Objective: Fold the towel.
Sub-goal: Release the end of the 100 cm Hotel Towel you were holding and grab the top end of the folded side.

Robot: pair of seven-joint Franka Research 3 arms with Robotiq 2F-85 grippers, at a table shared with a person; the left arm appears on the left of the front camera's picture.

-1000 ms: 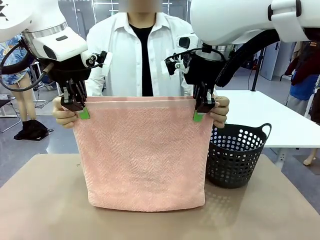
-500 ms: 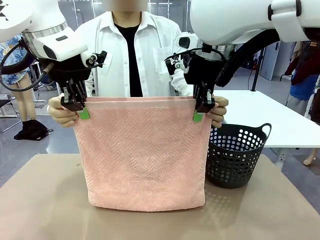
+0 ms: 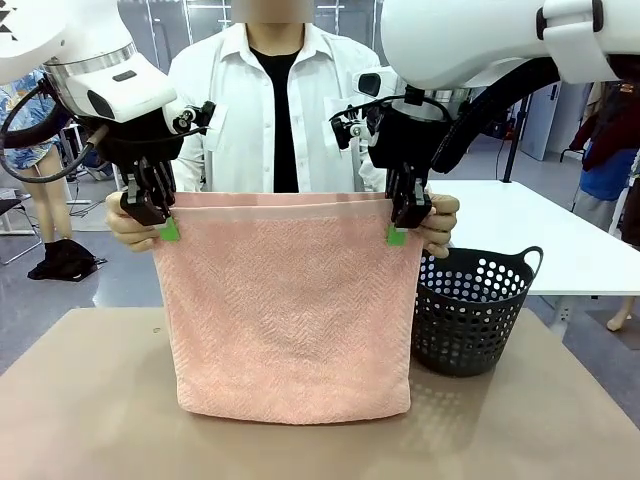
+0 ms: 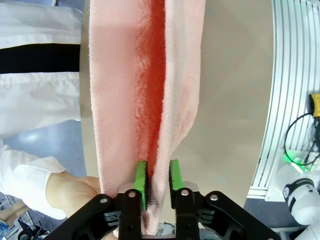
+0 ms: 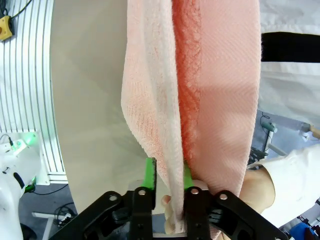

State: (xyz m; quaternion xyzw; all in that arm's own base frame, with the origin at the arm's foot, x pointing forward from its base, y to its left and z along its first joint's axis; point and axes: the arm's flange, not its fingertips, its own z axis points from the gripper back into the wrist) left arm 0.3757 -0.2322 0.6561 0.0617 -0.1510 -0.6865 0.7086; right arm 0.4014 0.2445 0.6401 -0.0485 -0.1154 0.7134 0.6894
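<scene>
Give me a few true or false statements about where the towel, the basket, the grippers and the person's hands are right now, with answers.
1. The towel hangs upright over the table. True.
2. The basket stands on the robot's left of the towel. False: it stands on the robot's right.
3. The person has one hand at one top corner and the other hand at the other. True.
4. Part of the towel lies inside the basket. False: it hangs beside the basket.
5. The left gripper and right gripper each straddle the towel's top edge. True.
</scene>
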